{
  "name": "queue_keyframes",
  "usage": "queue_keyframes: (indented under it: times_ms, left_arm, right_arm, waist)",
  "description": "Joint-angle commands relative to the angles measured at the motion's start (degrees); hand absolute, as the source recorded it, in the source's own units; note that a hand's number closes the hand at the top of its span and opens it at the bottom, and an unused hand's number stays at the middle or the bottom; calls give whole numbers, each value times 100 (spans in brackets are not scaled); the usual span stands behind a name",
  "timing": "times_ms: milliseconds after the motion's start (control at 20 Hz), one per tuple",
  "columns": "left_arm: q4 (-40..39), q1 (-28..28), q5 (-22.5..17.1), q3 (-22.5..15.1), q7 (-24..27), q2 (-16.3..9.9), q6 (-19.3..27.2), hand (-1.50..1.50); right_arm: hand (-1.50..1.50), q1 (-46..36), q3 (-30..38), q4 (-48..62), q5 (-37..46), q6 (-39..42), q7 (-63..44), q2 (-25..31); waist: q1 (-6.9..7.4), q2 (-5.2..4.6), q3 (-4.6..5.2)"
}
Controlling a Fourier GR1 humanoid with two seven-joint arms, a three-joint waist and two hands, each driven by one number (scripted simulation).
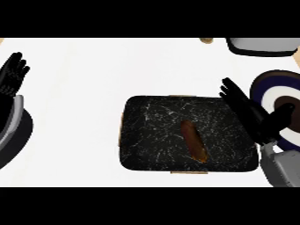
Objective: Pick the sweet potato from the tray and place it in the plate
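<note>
White counter (81, 66): right hand (253, 115) open, fingers straight, over tray's (152, 132) right edge, beside plate (288, 90). Sweet potato (194, 140) lies on tray, untouched, just left of hand. Left hand (9, 79) open, resting at far left.

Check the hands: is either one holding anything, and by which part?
Nothing is held. The right hand is open beside the tray, fingers straight; the sweet potato lies untouched on it. The left hand rests open at the left edge.
</note>
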State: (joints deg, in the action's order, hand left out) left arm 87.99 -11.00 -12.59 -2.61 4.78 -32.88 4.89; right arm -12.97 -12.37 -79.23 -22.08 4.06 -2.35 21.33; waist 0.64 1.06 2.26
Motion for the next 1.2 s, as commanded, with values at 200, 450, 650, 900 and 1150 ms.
queue_keyframes:
  times_ms: [200, 450, 650, 900, 1150]
  left_arm:
    - [-482, 465, 47, -412, -920, 739, 569, 0]
    - [-592, 535, -71, -625, -1111, 916, 463, 0]
    - [-713, 605, 106, -658, -1403, 1247, 1043, 0]
    - [-452, 817, 311, -966, -1578, 1446, 1216, 0]
    - [-559, 688, 464, -1014, -1662, 1619, 1400, 0]
  right_arm:
    - [150, -1173, -1492, -987, 828, 758, -999, 86]
    - [150, -2525, -1945, -1617, 3586, 1049, -334, 1995]
    - [150, -1066, -1600, -1038, 3121, -250, 131, 977]
    - [-150, -797, -1795, -906, 2345, 1015, 1457, 1085]
    - [-150, -1629, -2270, -1207, 3605, 1534, 802, 1759]
  waist:
    - [176, -100, -201]
    - [313, 142, -91]
    - [-69, -150, -247]
    - [24, -127, -235]
    - [1, -102, -222]
